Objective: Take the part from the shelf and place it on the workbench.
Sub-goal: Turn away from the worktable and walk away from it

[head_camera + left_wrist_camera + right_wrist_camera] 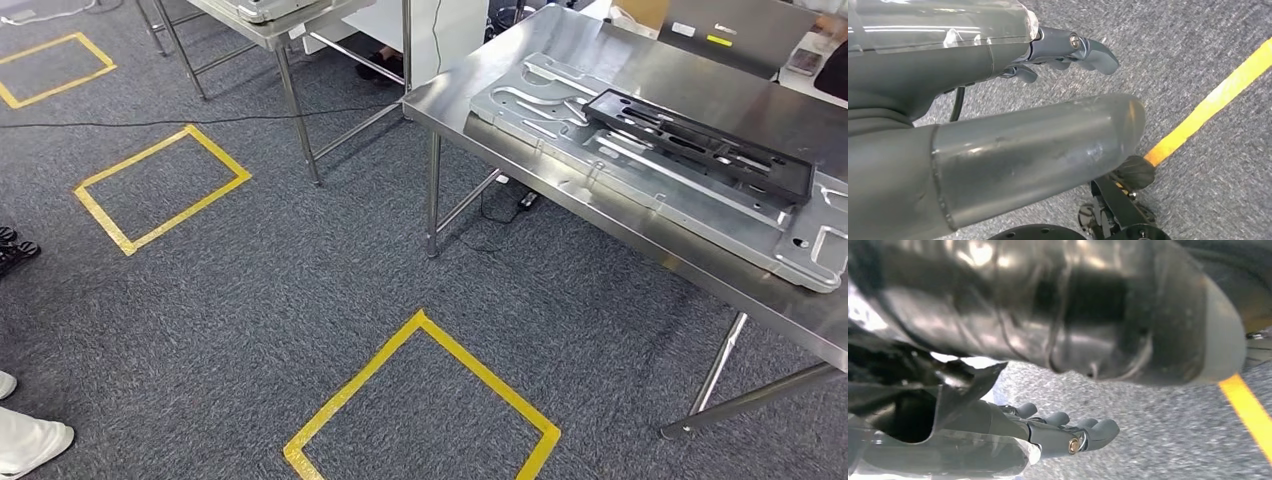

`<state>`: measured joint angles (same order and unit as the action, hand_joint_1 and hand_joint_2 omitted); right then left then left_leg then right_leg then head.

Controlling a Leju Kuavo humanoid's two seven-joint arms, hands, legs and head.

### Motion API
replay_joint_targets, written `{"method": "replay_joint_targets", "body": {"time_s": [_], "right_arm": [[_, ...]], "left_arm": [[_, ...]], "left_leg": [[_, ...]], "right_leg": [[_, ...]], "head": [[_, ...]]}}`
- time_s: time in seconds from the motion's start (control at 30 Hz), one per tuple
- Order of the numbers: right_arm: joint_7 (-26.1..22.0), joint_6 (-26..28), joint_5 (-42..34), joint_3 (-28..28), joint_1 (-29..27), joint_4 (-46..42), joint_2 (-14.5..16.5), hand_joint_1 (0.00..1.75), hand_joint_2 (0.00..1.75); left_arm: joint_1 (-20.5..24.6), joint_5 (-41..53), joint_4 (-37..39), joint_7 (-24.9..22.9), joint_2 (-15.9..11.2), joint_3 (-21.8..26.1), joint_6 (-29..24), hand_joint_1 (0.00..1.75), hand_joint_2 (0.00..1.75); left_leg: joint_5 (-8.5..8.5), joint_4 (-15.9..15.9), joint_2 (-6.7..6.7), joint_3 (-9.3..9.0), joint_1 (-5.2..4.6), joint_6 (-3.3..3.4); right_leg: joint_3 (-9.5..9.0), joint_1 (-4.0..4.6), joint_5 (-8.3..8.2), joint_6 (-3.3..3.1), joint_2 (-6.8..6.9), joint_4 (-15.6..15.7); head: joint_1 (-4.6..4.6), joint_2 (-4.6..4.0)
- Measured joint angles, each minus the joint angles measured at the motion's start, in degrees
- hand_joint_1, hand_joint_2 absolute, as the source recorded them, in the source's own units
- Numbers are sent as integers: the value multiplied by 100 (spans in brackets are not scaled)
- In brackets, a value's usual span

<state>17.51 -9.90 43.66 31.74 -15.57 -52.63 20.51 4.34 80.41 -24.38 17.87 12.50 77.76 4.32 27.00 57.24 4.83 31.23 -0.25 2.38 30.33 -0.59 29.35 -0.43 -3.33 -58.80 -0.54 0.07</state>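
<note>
We are hanging our left hand [998, 145] and right hand [1058, 432] over grey carpet, fingers loosely apart and holding nothing. The black part [700, 145] is lying on a metal plate [560, 120] near the workbench [680, 65] front edge, apparently already delivered.

Steel workbench [640, 75], silver plate [560, 125] on it, black part [700, 140] atop

The left robot hand [998, 125] has a thick grey thumb, dark fingers [1098, 52] with a silver screw, and a clear cover.
</note>
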Motion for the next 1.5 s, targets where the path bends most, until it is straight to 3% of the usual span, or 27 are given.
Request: {"method": "replay_joint_targets", "body": {"time_s": [0.03,0.1,0.17,0.27,0.33,0.4,0.47,0.5,0.53,0.6,0.67,0.7,0.77,0.8,0.83,0.87,0.9,1.0,1.03,1.1,1.13,1.2,1.27,1.33,1.37,1.4,1.5], "right_arm": [[4,-4,-11,-1,12,5,-2,0,0],[6,-16,-16,-4,35,18,1,0,0],[6,-24,-16,-8,39,30,5,0,0],[-2,-24,-11,-8,32,53,8,0,0],[-20,-24,-3,-7,35,73,8,0,0],[-42,-24,3,-7,41,85,8,0,0],[-53,-24,11,-8,46,93,8,0,0],[-54,-24,18,-9,49,97,8,0,0],[-54,-24,26,-9,58,100,8,0,0],[-53,-24,50,-11,83,104,8,0,0],[-49,-24,75,-16,93,110,8,0,0],[-48,-24,83,-17,92,115,7,0,0],[-46,-24,96,-17,89,125,7,0,0],[-45,-24,99,-17,89,130,6,0,0],[-43,-24,103,-17,89,133,5,0,0],[-38,-24,104,-17,88,136,5,0,0],[-33,-24,103,-17,87,138,4,0,0],[-6,-17,87,-22,72,139,-4,0,0],[5,-13,79,-27,71,138,-7,0,0],[22,-8,69,-40,78,137,-8,0,0],[29,-8,69,-47,76,136,-7,0,0],[33,-9,69,-59,60,136,-4,0,0],[33,-9,69,-64,42,137,-1,0,0],[33,-9,69,-66,37,137,-1,0,0],[33,-9,69,-66,38,137,-1,0,0],[33,-9,68,-69,39,137,-1,0,0],[34,-9,67,-85,42,137,0,0,0]], "left_arm": [[1,1,19,4,-7,-8,-9,0,0],[-10,3,41,11,-28,-24,-25,0,0],[-10,3,66,16,-51,-39,-33,0,0],[15,3,98,20,-62,-60,-34,0,0],[7,3,114,20,-69,-66,-38,0,0],[-7,3,122,20,-87,-71,-44,0,0],[3,3,127,20,-102,-79,-49,0,0],[13,3,131,20,-105,-83,-50,0,0],[17,3,135,20,-106,-86,-53,0,0],[7,2,147,16,-109,-87,-63,0,0],[-1,-1,161,12,-112,-87,-76,0,0],[4,-2,165,10,-115,-87,-81,0,0],[16,-4,171,9,-122,-87,-88,0,0],[19,-4,172,8,-125,-87,-89,0,0],[17,-5,174,4,-127,-86,-91,0,0],[12,-6,177,1,-129,-86,-93,0,0],[7,-8,180,-4,-131,-85,-96,0,0],[17,-19,207,-11,-130,-86,-103,0,0],[19,-22,216,-13,-132,-86,-104,0,0],[11,-30,223,-17,-143,-85,-105,0,0],[3,-34,225,-17,-150,-85,-107,0,0],[1,-40,228,-19,-161,-85,-107,0,0],[19,-39,234,-21,-163,-85,-107,0,0],[24,-39,239,-21,-165,-85,-107,0,0],[15,-39,241,-21,-168,-85,-108,0,0],[6,-39,241,-21,-174,-85,-110,0,0],[15,-38,245,-22,-191,-86,-115,0,0]], "left_leg": [[-7,5,46,24,7,-35],[-14,15,108,63,26,-105],[126,221,-47,163,25,-162],[654,1238,-372,651,66,-244],[738,1633,-434,833,104,-290],[424,1147,-524,564,136,-315],[137,341,-774,137,135,-300],[85,115,-857,18,122,-275],[90,34,-893,-11,105,-247],[72,21,-769,-3,92,-174],[33,-19,-656,-17,108,-98],[11,-36,-599,-22,117,-63],[-9,-34,-482,11,95,-18],[-15,-30,-409,23,80,-6],[-18,-26,-332,28,65,1],[-19,-21,-251,24,53,3],[-19,-17,-165,15,44,2],[-19,12,55,34,32,-29],[-24,18,110,58,42,-58],[-45,9,232,97,63,-138],[-34,31,201,111,65,-167],[136,292,-56,234,53,-211],[514,988,-351,572,72,-253],[731,1586,-433,859,107,-305],[673,1585,-451,845,124,-322],[520,1346,-484,705,136,-333],[102,232,-754,75,126,-303]], "right_leg": [[-20,11,6,-13,-21,68],[-32,7,-27,-52,90,114],[-63,-23,-59,-114,216,179],[-65,-21,-62,-163,438,204],[-61,-18,-50,-156,583,196],[-78,-25,-25,-125,720,183],[-114,-11,15,-67,839,162],[-130,1,31,-33,889,155],[-146,17,43,2,936,152],[-179,16,58,77,1006,163],[-155,-11,188,145,827,37],[-53,-23,350,164,666,-197],[318,-22,740,160,420,-956],[502,-19,859,152,378,-1309],[604,-15,857,140,363,-1483],[603,-12,737,121,352,-1438],[491,-10,518,92,320,-1156],[62,1,-7,-9,-61,-86],[19,12,-37,-26,-146,46],[3,23,-46,-48,-64,91],[-21,17,-62,-74,7,129],[-73,-8,-91,-136,163,212],[-88,1,-87,-175,341,234],[-85,10,-67,-176,524,223],[-86,8,-55,-168,604,215],[-92,4,-40,-151,678,203],[-132,17,32,-57,866,152]], "head": [[1,0],[1,0],[3,0],[5,0],[5,0],[5,0],[4,0],[4,0],[4,0],[4,0],[3,0],[3,0],[3,0],[3,0],[3,0],[3,0],[3,0],[4,0],[3,0],[3,0],[3,0],[5,0],[6,0],[5,0],[5,0],[5,0],[5,0]]}}
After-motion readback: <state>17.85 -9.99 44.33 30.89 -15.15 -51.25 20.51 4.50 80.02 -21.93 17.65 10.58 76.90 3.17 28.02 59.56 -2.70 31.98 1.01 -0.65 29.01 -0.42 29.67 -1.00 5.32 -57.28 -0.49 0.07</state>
